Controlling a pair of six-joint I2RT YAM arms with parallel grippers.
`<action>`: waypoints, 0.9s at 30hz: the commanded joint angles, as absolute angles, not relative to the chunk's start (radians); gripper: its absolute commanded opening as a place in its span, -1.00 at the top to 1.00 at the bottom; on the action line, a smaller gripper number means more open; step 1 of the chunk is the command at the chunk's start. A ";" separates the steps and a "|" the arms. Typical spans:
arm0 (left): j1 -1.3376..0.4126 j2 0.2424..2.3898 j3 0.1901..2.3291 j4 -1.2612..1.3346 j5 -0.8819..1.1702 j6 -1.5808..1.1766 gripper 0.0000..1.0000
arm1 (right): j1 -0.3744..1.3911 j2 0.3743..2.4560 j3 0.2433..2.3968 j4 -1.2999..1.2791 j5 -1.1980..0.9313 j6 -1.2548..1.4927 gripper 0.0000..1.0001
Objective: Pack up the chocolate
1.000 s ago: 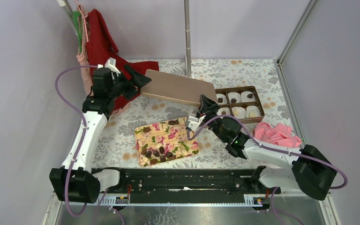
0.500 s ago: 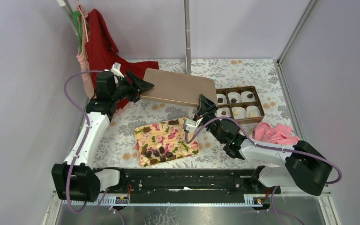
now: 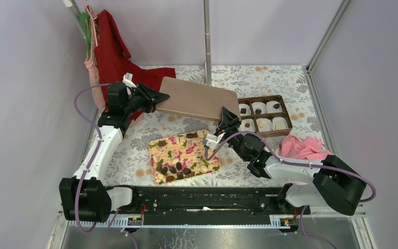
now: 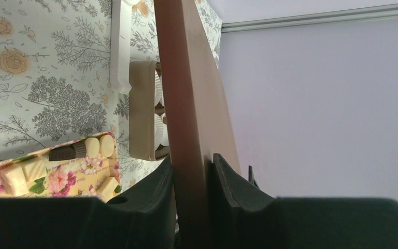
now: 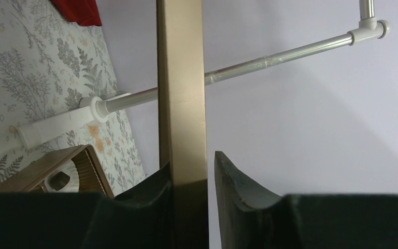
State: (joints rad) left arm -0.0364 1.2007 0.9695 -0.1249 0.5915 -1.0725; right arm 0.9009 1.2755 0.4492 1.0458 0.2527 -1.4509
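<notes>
I see the floral table [image 3: 290, 83] with both arms reaching in over it. Between them is the flat brown lid [image 3: 199, 98], which spans from the left arm to the box. My left gripper [image 3: 158, 97] pinches the lid's left edge, a finger on each face; the wrist view shows the panel wedged between the two pads. My right gripper [image 3: 225, 116] is opening at the lid's near right corner, one finger clear of the lid.

The flowered tray [image 3: 207, 136] lies below the lid, nearer the bases and between the two arms. The brown box [image 3: 285, 129] sits just right of the right gripper, its white cups in two rows.

The chocolate [image 3: 173, 168] lies mostly in a cluster at the tray's near left corner, well apart from both grippers and nearer the right one. A couple of pieces lie along the tray's far edge. A few more sit in cups in the box, close to the right gripper.
</notes>
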 commanded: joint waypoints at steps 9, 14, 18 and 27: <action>-0.020 1.139 0.828 0.218 0.595 -1.209 1.00 | 0.911 1.064 0.529 0.633 0.391 -0.999 -0.41; -0.020 1.134 0.775 0.364 0.572 -1.288 1.00 | 0.910 0.999 0.567 0.378 0.405 -0.760 -0.63; -0.021 1.147 0.747 0.476 0.558 -1.337 1.00 | 0.909 0.981 0.606 0.192 0.422 -0.606 -0.75; -0.020 1.177 0.745 0.579 0.510 -1.376 1.00 | 0.742 0.954 0.690 -0.093 0.347 -0.286 -0.99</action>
State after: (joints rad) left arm -0.0307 1.1728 0.7380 0.3923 0.5430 -1.3304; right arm 0.8467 0.9981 0.6106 0.0532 0.3946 -0.5003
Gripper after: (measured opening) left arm 0.253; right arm 0.988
